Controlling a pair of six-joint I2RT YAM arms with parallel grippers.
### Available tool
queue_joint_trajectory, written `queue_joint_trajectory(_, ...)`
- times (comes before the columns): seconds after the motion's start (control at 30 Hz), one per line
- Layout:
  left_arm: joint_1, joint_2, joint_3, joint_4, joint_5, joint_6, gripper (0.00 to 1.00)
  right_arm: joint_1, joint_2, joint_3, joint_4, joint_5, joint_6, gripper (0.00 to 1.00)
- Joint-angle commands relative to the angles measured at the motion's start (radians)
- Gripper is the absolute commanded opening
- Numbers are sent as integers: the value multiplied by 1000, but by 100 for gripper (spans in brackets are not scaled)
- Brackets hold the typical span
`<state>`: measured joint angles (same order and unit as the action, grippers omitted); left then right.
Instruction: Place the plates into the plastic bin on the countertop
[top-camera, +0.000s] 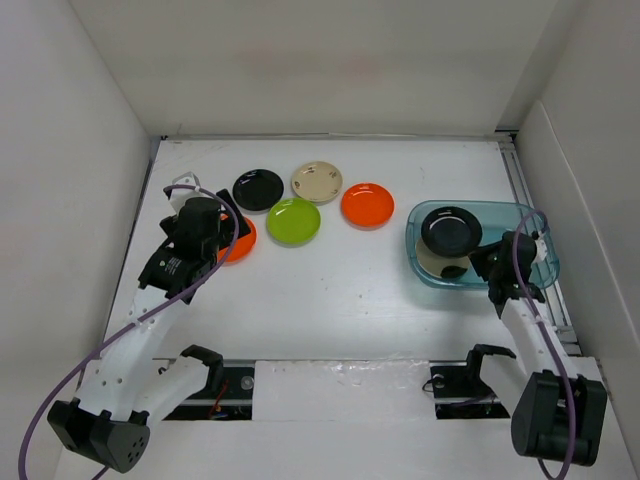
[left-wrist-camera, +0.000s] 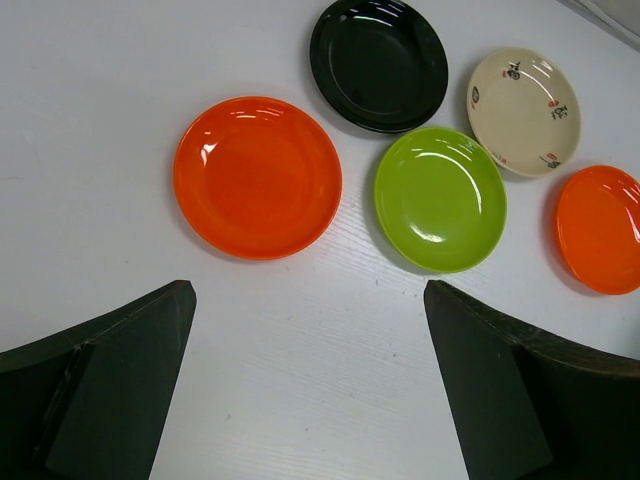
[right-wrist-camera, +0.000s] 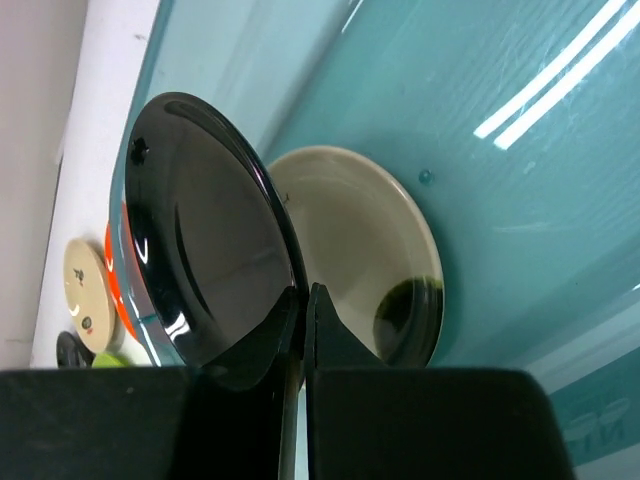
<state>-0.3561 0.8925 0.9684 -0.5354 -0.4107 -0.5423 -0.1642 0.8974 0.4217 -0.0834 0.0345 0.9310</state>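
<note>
Black plate (right-wrist-camera: 210, 230) glossy, tilted; right end effector (right-wrist-camera: 303, 300) pinching rim

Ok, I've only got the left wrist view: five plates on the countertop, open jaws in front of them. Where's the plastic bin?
Observer: The plastic bin sits on the right side of the countertop, beyond the right-hand orange plate.
Operator: Anything in it?
Observer: A cream plate lies flat on its bottom.
Operator: And the right jaws?
Observer: Shut on the rim of a black plate, which they hold tilted over that cream plate.
</note>
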Motion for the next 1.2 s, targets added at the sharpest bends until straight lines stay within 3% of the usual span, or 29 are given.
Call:
queue_joint_trajectory(0.0,5,-17,7,22,0,10,100,-8,14,6,57,-53,-12,4)
queue_joint_trajectory(0.07,5,-17,7,22,0,10,100,-8,5,6,57,-65,-12,5)
queue_joint_trajectory(0.17,5,-17,7,22,0,10,100,-8,-18,-3,57,-85,-24,19)
queue_joint_trajectory(0.2,5,-17,7,22,0,10,100,-8,-18,-3,57,-94,-24,32)
queue_joint_trajectory(0.23,5,-17,7,22,0,10,100,-8,-32,-3,57,-94,-24,64)
queue_joint_trajectory(0.27,5,-17,7,22,0,10,100,-8,-46,-3,57,-94,-24,71)
queue_joint_trajectory(0.33,5,-17,7,22,0,10,100,-8,-70,-3,38,-94,-24,79)
queue_joint_trajectory(0.53,5,-17,7,22,9,10,100,-8,-158,80,-64,-110,-35,90)
queue_joint_trajectory(0.57,5,-17,7,22,9,10,100,8,-198,89,-64,-126,-35,100)
queue_joint_trajectory(0.7,5,-7,7,22,9,10,100,118,-204,144,19,-248,-44,100)
queue_joint_trajectory(0.77,5,3,7,22,-2,10,100,271,-148,213,56,-248,-64,100)
queue_joint_trajectory(0.83,5,14,7,12,-2,1,100,391,-10,270,71,-213,-106,100)
queue_joint_trajectory(0.87,5,23,7,12,-2,1,100,507,44,335,71,-167,-106,100)
queue_joint_trajectory(1.0,5,45,16,2,-36,-21,100,714,343,487,137,-68,-120,100)
queue_joint_trajectory(1.17,5,45,16,-8,-46,-21,100,769,761,687,189,-116,-110,98)
